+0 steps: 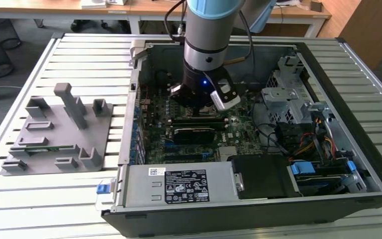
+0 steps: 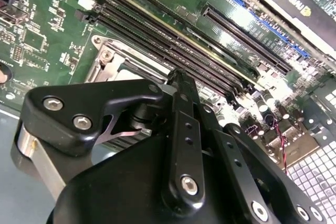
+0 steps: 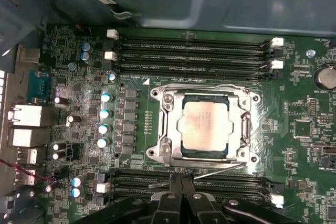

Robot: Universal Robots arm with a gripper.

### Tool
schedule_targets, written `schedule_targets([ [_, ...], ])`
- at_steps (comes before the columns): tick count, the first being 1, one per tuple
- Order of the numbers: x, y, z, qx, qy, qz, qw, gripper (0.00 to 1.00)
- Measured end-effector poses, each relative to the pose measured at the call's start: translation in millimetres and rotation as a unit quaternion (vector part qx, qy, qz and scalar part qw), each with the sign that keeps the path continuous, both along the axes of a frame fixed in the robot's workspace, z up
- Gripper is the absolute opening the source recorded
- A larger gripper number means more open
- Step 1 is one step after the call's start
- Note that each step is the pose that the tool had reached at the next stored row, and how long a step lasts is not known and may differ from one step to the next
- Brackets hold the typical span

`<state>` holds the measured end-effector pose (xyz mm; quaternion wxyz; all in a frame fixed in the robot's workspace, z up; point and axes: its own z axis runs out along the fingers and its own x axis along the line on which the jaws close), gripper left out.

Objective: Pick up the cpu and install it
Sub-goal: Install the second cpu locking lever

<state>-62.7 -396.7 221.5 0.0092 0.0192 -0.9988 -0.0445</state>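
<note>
In the first wrist view the cpu (image 3: pixel 205 125), a flat square chip with a silvery top, lies inside the metal socket frame (image 3: pixel 167 99) on the green motherboard. My gripper (image 3: pixel 177 181) hovers beside the socket's edge, over the nearer memory slots, its black fingers pressed together with nothing between them. A thin socket lever wire (image 3: pixel 223 168) lies between the fingertips and the cpu. Seen from the exterior view, the gripper (image 1: pixel 201 108) is low inside the open computer case. In the second wrist view the gripper's linkage (image 2: pixel 177 80) covers most of the socket.
Black memory slots (image 3: pixel 194 51) run along both sides of the socket. A graphics card (image 1: pixel 194 134), a power supply (image 1: pixel 177 184) and drive cages (image 1: pixel 290 99) crowd the case. The grey fixture tray (image 1: pixel 55 132) sits on the slatted table at the exterior view's left.
</note>
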Motion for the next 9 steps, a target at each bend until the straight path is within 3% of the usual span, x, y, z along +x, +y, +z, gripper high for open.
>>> schedule_targets([
  [5, -2.7, -0.8, -2.2, 0.0027, 0.0, 0.0, 1.0, 0.11],
  [9, -2.8, -1.0, -3.7, 0.0097, 0.0, 0.0, 1.0, 0.11],
])
